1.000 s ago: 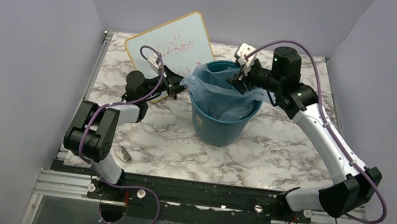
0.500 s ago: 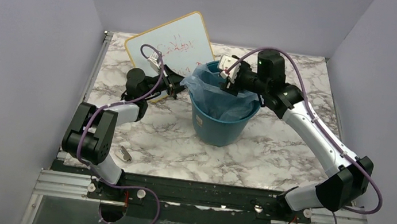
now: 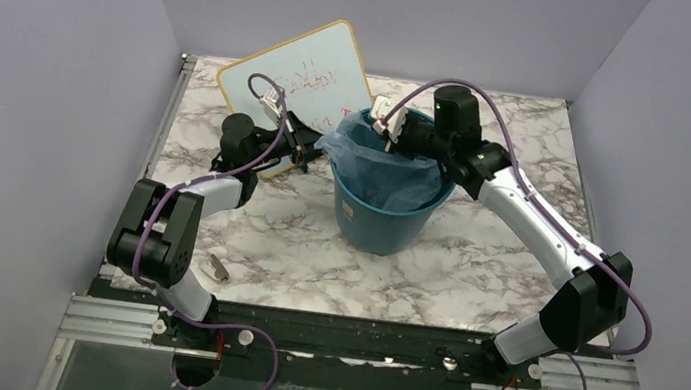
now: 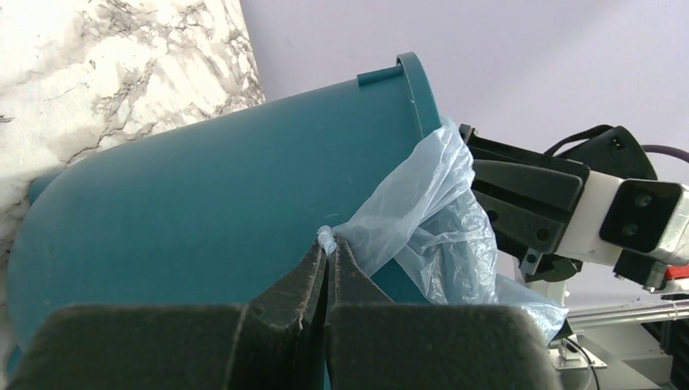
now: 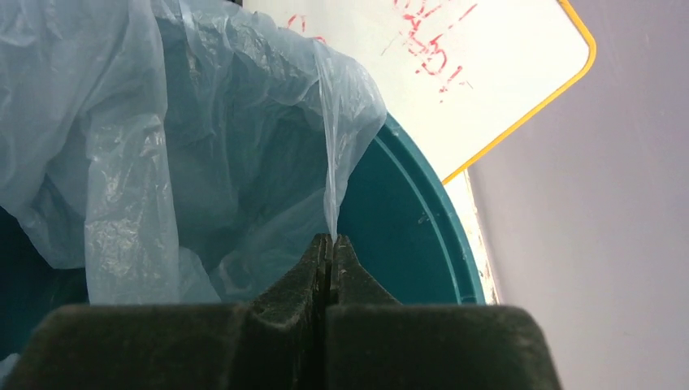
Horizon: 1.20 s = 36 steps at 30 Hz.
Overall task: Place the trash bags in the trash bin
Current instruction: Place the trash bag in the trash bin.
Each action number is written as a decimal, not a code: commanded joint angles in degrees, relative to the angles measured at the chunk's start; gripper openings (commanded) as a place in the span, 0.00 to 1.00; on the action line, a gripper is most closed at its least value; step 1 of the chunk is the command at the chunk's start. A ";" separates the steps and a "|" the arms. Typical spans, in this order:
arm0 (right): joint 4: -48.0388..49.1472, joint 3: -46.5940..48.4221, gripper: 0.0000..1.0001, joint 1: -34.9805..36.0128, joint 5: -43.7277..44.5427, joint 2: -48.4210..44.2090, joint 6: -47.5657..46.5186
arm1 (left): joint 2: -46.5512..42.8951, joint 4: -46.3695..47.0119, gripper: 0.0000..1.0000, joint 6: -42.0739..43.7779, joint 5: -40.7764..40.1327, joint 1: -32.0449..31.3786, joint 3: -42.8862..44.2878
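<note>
The teal trash bin stands mid-table with the pale-blue trash bag hanging inside it, its top spread over the rim. My left gripper is at the bin's left side. In the left wrist view this gripper is shut on a bunched corner of the bag, outside the bin wall. My right gripper hovers over the back rim. In the right wrist view it is shut on a thin edge of the bag, just inside the bin's rim.
A yellow-edged whiteboard with red writing leans behind the bin at the back left, and it also shows in the right wrist view. A small object lies near the left arm's base. Purple walls enclose the table.
My right arm swung left along the bin's back rim and its jaws went from open to shut on the bag's edge. The left gripper kept its hold and place.
</note>
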 commanded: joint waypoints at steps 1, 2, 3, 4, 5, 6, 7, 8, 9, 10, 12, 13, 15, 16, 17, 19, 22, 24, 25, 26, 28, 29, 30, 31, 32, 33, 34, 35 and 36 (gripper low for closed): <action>3.67 1.40 0.01 0.28 1.67 -3.31 3.60 | -1.79 -1.09 0.00 2.47 2.53 0.19 2.60; 4.29 1.20 0.01 0.26 3.09 -3.76 4.92 | -1.86 -1.39 0.00 2.81 2.59 0.24 2.86; 5.19 1.10 0.01 0.23 5.17 -4.14 6.50 | -1.88 -1.85 0.00 3.13 2.72 0.28 3.05; 6.17 1.08 0.01 0.17 7.60 -4.23 8.20 | -2.00 -2.17 0.00 3.47 2.90 0.28 3.30; 7.00 1.12 0.01 0.02 10.30 -4.20 9.53 | -2.09 -2.65 0.00 3.97 3.17 0.33 3.51; 7.50 1.46 0.01 -0.25 12.65 -3.91 11.16 | -2.26 -3.08 0.00 4.41 3.43 0.41 3.66; 7.53 2.27 0.01 -0.74 14.73 -3.37 13.30 | -2.45 -3.77 0.00 4.86 3.67 0.56 3.82; 6.98 3.52 0.01 -1.39 15.99 -2.68 15.41 | -2.61 -4.30 0.00 5.42 3.93 0.69 4.06; 5.89 5.01 0.01 -2.00 16.45 -1.75 17.14 | -2.86 -4.85 0.00 5.98 4.33 0.86 4.32; 4.96 6.43 0.01 -2.43 16.89 -0.90 18.44 | -3.09 -5.62 0.00 6.76 4.79 1.01 4.65; 2.61 8.94 0.01 -2.84 17.45 1.05 20.06 | -3.47 -7.89 0.00 8.72 5.72 1.64 5.37; 1.23 10.31 0.01 -2.99 17.94 2.62 20.85 | -3.81 -9.22 0.00 9.78 6.05 2.02 5.64; -1.75 12.82 0.01 -3.56 18.75 4.88 22.50 | -4.45 -12.56 0.00 12.43 6.66 2.80 6.18; -3.19 13.65 0.01 -3.90 19.25 5.91 23.13 | -4.88 -14.71 0.00 13.92 6.86 3.31 6.29; -4.66 14.67 0.01 -4.22 19.71 6.97 23.70 | -5.44 -16.82 0.00 15.78 6.91 3.73 6.38; -7.73 16.40 0.01 -4.64 18.98 8.53 24.06 | -6.33 -22.23 0.00 19.87 6.86 4.34 6.91; -9.27 16.39 0.02 -4.76 17.52 8.94 24.15 | -6.79 -32.14 0.00 28.07 5.79 4.40 9.56; -9.61 16.41 0.07 -4.73 18.45 9.09 24.85 | -6.68 -44.13 0.00 35.95 2.13 4.41 13.22; -9.70 16.70 0.10 -4.75 19.67 9.22 25.22 | -6.56 -50.59 0.00 40.41 -0.39 4.31 15.77; -10.01 17.33 0.12 -4.76 21.08 9.39 25.44 | -6.46 -55.45 0.00 43.39 -1.96 4.27 17.64; -10.48 18.95 0.20 -4.73 25.85 9.83 26.21 | -6.52 -59.87 0.00 46.45 -3.41 4.32 19.97; -10.85 19.99 0.29 -4.75 28.38 10.08 26.73 | -6.65 -60.46 0.00 46.82 -3.55 4.40 20.46; -11.29 21.34 0.36 -4.80 30.52 10.30 27.02 | -6.83 -60.11 0.00 46.66 -3.29 4.41 20.57; -11.64 22.48 0.41 -4.76 31.99 10.37 27.27 | -6.93 -59.46 0.00 46.32 -3.01 4.37 20.41; -11.70 23.49 0.44 -4.82 33.00 10.24 27.74 | -6.99 -58.88 0.00 45.92 -2.78 4.40 20.30; -11.87 24.35 0.46 -4.92 33.05 9.83 28.31 | -7.06 -58.44 0.00 45.55 -2.56 4.40 20.16; -12.14 24.98 0.49 -5.07 32.04 9.18 29.04 | -7.04 -58.07 0.00 45.27 -2.26 4.41 20.07; -12.22 25.37 0.52 -5.28 30.04 8.23 30.13 | -7.06 -57.71 0.00 45.07 -1.85 4.39 19.98; -12.14 25.41 0.57 -5.66 27.77 7.23 31.63 | -7.07 -57.57 0.00 45.02 -1.58 4.37 20.04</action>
